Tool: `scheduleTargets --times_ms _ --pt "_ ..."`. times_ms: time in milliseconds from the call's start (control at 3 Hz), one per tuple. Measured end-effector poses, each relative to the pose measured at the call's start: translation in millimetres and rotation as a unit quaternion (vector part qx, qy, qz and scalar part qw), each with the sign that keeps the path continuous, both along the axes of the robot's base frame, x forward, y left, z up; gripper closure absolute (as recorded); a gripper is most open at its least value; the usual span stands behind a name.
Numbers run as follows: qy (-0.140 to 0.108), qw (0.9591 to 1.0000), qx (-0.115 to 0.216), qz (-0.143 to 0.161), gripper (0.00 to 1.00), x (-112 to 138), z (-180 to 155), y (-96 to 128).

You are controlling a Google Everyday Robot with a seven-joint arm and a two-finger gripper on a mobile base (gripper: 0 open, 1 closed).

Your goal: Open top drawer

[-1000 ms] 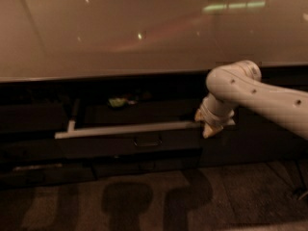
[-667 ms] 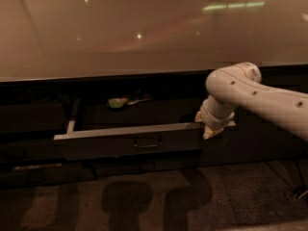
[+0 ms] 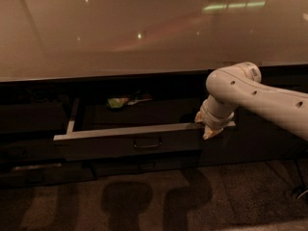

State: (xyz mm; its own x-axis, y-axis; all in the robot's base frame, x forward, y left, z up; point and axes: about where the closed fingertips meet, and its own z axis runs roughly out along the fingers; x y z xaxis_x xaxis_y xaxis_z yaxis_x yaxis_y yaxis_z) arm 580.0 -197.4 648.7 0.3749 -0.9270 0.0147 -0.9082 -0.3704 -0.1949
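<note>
The gripper sits at the open top drawer (right end)

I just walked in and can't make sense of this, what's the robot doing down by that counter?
The robot's arm reaches in from the right, its gripper at the right end of the upper rim of the top drawer, not on the central loop handle. The drawer stands partly pulled out below the countertop, with a small greenish item lying inside near the back.
</note>
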Motion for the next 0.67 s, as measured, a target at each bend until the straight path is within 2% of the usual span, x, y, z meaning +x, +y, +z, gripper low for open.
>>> scheduleTargets --times_ms 667 --pt "-0.005 1.0 0.002 0.005 0.34 -0.9 10.6 4.0"
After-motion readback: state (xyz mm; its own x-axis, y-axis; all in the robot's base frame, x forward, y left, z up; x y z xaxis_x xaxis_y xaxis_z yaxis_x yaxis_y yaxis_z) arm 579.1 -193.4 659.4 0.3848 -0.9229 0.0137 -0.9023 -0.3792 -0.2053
